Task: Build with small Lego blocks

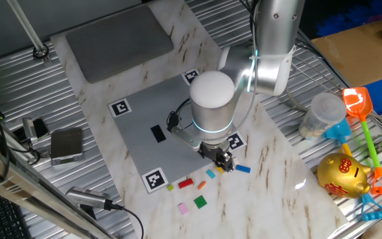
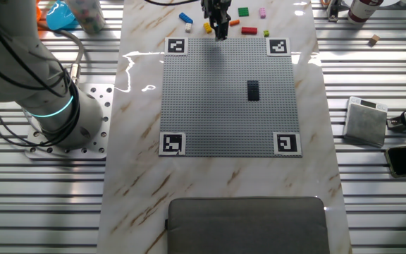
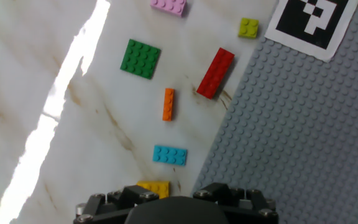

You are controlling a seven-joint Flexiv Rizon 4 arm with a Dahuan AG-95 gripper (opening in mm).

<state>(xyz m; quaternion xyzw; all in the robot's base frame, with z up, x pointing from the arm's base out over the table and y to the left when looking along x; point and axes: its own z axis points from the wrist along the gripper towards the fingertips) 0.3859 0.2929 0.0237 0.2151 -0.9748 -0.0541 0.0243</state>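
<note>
Marble tabletop [image 1: 270,166] carries grey studded plate [image 2: 228,95]; black brick [image 2: 253,89] sits on it. Loose beside plate edge: red brick [image 3: 215,73], green brick [image 3: 140,59], orange brick [image 3: 168,104], light blue brick [image 3: 169,155], pink brick [image 3: 169,5]. Gripper [image 2: 219,27] hovers at that edge above yellow brick [image 3: 155,186]; jaw state cannot be told.

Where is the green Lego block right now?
The green block lies on the marble table off the grey plate, between the pink block and the orange block in the hand view.
</note>
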